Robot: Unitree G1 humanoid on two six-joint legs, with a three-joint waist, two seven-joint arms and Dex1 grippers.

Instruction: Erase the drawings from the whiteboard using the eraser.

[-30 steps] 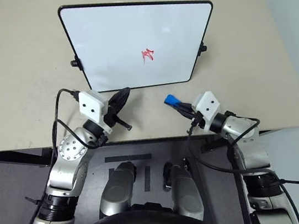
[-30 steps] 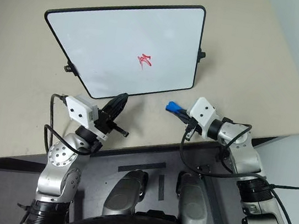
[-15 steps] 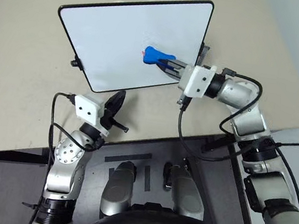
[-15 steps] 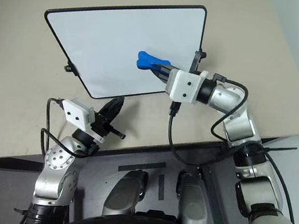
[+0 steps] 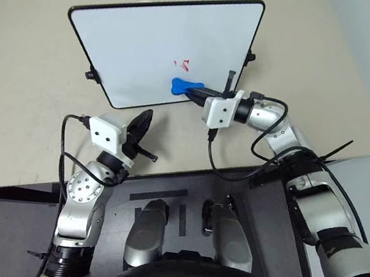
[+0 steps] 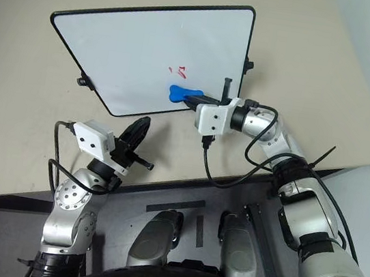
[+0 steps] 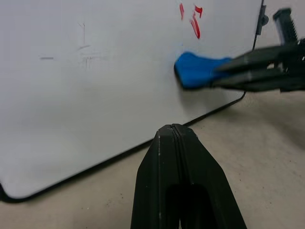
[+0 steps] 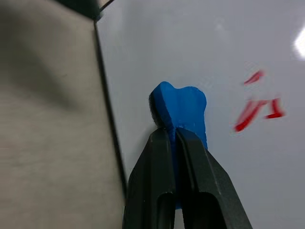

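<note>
Wiping is in hand: in the left eye view, mid-frame, the right tool [image 5: 193, 92] grips the eraser [image 5: 181, 85] on the whiteboard [image 5: 143, 43], just below the drawings [image 5: 184, 63]; the next stroke should go upward over them. In the left wrist view, bottom centre, the left tool [image 7: 177, 131] is closed and empty above the bench [image 7: 248, 152].

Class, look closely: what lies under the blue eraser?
The whiteboard; the eraser, held by the right gripper, lies against it, beside the red drawings. Any marks beneath it are covered.
</note>
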